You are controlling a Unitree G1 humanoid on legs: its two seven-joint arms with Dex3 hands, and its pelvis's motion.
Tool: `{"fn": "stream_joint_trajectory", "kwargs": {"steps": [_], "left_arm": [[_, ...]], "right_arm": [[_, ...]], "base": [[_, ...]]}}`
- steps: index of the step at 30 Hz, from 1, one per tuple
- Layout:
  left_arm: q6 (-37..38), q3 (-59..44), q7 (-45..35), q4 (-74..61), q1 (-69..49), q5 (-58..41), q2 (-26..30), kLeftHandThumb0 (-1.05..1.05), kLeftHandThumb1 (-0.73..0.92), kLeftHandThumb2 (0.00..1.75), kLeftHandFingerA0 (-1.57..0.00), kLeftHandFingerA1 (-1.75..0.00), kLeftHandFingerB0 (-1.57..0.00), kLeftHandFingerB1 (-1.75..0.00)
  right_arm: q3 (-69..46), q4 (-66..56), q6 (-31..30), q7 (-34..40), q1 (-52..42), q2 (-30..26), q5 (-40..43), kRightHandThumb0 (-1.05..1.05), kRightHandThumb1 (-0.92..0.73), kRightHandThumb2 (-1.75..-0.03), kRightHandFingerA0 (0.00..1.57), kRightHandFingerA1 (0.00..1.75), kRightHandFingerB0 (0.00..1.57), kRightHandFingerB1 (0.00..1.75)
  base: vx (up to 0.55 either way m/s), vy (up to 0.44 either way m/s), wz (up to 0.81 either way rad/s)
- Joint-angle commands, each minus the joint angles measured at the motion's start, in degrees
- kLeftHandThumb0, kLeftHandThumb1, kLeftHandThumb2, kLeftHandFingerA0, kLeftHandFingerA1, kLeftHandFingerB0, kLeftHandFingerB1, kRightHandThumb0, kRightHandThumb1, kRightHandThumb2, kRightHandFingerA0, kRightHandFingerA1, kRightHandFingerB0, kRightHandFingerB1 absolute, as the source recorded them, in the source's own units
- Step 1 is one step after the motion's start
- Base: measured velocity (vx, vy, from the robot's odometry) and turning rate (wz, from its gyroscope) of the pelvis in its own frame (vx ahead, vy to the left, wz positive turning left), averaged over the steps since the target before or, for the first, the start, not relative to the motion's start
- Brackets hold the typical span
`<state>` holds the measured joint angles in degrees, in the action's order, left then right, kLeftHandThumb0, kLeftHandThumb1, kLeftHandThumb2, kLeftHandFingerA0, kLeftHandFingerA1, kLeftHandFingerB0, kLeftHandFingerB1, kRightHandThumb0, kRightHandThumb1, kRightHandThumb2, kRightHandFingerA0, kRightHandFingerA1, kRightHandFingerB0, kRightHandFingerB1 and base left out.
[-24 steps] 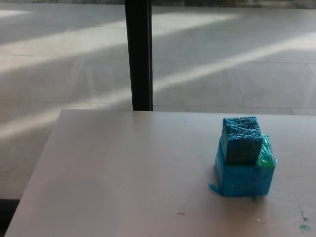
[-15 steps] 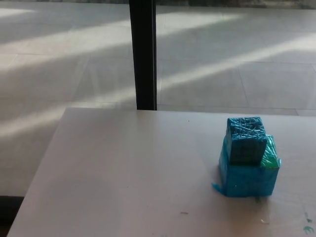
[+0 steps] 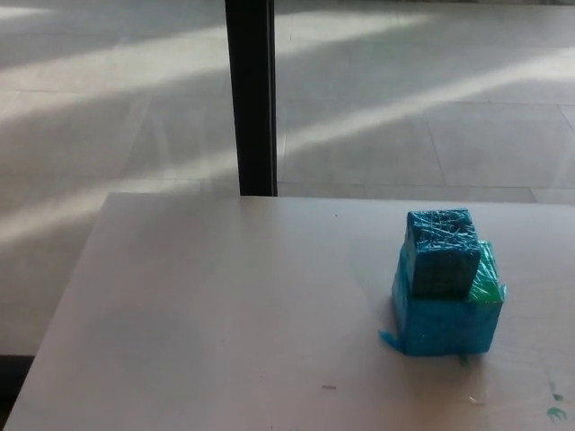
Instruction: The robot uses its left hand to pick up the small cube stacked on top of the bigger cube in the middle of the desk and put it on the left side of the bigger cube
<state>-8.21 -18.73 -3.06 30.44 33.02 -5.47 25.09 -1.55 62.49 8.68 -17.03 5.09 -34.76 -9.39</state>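
A small blue cube (image 3: pixel 440 251) wrapped in tape sits on top of a bigger blue cube (image 3: pixel 445 321) with a green patch at its upper right corner. The stack stands at the right of the pale desk (image 3: pixel 225 314). The small cube rests toward the front left of the bigger cube's top. Neither of my hands shows in the head view.
A black vertical post (image 3: pixel 251 97) rises behind the desk's far edge. Beyond it lies a tiled floor (image 3: pixel 404 108) with bands of sunlight. Small green marks (image 3: pixel 553 411) dot the desk at the lower right. The desk's left edge runs diagonally at the lower left.
The whole picture shifted slightly right and then back left, so the camera moved. The cubes have not moved on the desk.
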Motion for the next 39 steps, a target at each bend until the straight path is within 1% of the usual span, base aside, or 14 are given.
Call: {"fn": "stream_joint_trajectory", "kwargs": {"steps": [1,3,4,5,6,7,8,10,13,28,29,33,36,39], "left_arm": [[-1.24,14.08,-5.46,-0.28,15.11,8.02,-1.30,-0.94,0.89,0.68,-0.27,-0.43,-0.25,-0.28],[2.14,19.21,-6.58,1.50,17.74,10.83,-2.27,-1.01,0.91,0.72,-0.40,-0.48,-0.24,-0.30],[0.84,21.80,-6.94,0.36,19.13,11.97,-3.11,-0.97,0.92,0.71,-0.73,-1.46,-0.22,-0.31],[0.67,22.35,-6.82,0.38,19.38,11.83,-3.03,-0.97,0.92,0.71,-0.73,-1.46,-0.22,-0.31],[-1.84,24.69,-6.84,-0.98,20.57,13.05,-3.60,-0.97,0.91,0.73,-1.04,-1.42,-0.19,-0.32],[-1.88,27.18,-7.42,-2.36,21.84,13.86,-5.14,-0.95,0.92,0.72,-0.33,-1.00,-0.19,-0.33],[-1.88,28.38,-7.59,-2.99,22.21,13.93,-5.51,-0.95,0.92,0.72,-0.33,-1.00,-0.19,-0.33],[0.57,31.81,-7.06,-1.49,24.33,15.43,-8.22,-0.93,0.92,0.69,-0.75,-1.28,-0.21,-0.34],[2.96,35.61,-7.88,0.39,25.90,16.52,-9.60,-0.91,0.92,0.71,-0.22,-0.48,-0.18,-0.34],[4.36,53.96,-11.52,7.77,35.01,25.83,-18.81,-0.97,0.91,0.68,-0.20,-0.48,-0.21,-0.31],[5.01,55.97,-11.38,9.38,37.10,27.67,-20.31,-0.90,0.67,1.11,-0.17,-0.54,-0.14,-0.43],[6.15,58.27,-12.02,12.38,41.34,29.47,-22.77,-0.92,0.65,1.11,-0.13,-0.50,-0.17,-0.43],[6.76,59.13,-12.54,13.89,43.71,30.57,-23.74,-1.02,0.85,0.69,-0.09,-0.41,-0.22,-0.29],[6.95,61.31,-13.15,14.63,46.27,33.27,-24.66,-1.05,0.68,1.14,-0.02,-0.31,-0.09,-0.40]], "right_arm": [[-0.71,1.72,2.88,-3.08,0.43,-2.36,1.17,-0.41,-0.21,-0.93,0.86,0.95,0.69,0.77],[-0.81,1.91,2.93,-3.80,0.58,-2.42,1.45,-0.42,-0.21,-0.93,0.87,0.98,0.68,0.77],[-0.87,1.95,2.68,-3.75,0.63,-2.37,1.54,-0.41,-0.22,-0.94,0.87,0.97,0.68,0.78],[-0.86,2.00,2.69,-3.74,0.65,-2.37,1.56,-0.41,-0.22,-0.94,0.87,0.97,0.68,0.78],[-0.47,2.03,2.90,-3.35,0.69,-2.50,1.09,-0.43,-0.22,-0.94,0.86,0.96,0.70,0.78],[-0.22,1.95,3.34,-3.58,0.63,-2.68,0.87,-0.46,-0.23,-0.94,0.82,0.93,0.69,0.78],[-0.06,1.94,3.54,-3.68,0.59,-2.64,0.75,-0.46,-0.23,-0.94,0.82,0.93,0.69,0.78],[-0.43,2.05,3.14,-4.15,0.74,-2.47,1.26,-0.46,-0.22,-0.94,0.83,0.94,0.69,0.78],[-0.33,2.23,3.14,-4.05,0.86,-2.50,1.11,-0.48,-0.23,-0.93,0.83,0.93,0.69,0.77],[1.25,2.72,3.13,-3.85,1.92,-3.21,0.24,-0.45,-0.27,-0.82,0.76,0.96,0.71,0.71],[0.64,2.99,2.93,-4.05,2.07,-3.00,0.98,-0.45,-0.27,-0.83,0.77,0.94,0.72,0.70],[1.21,2.52,2.95,-4.02,2.13,-3.49,0.30,-0.45,-0.27,-0.87,0.78,0.94,0.72,0.69],[0.86,2.39,3.32,-4.86,2.06,-3.70,0.77,-0.46,-0.27,-0.85,0.77,0.94,0.71,0.69],[1.80,1.72,2.96,-4.64,2.03,-4.20,-0.30,-0.53,-0.27,-0.95,0.80,0.92,0.68,0.76]], "base": [[0.00,0.000,0.00],[0.00,0.000,0.00],[0.00,0.000,0.00],[0.00,0.000,0.00],[0.00,0.000,0.00],[0.00,0.000,0.00],[0.00,0.000,0.00],[0.00,0.000,0.00],[0.00,0.000,0.00],[0.00,0.000,0.00],[0.00,0.000,0.00],[0.00,0.000,0.00],[0.00,0.000,0.00],[0.00,0.000,0.00]]}}
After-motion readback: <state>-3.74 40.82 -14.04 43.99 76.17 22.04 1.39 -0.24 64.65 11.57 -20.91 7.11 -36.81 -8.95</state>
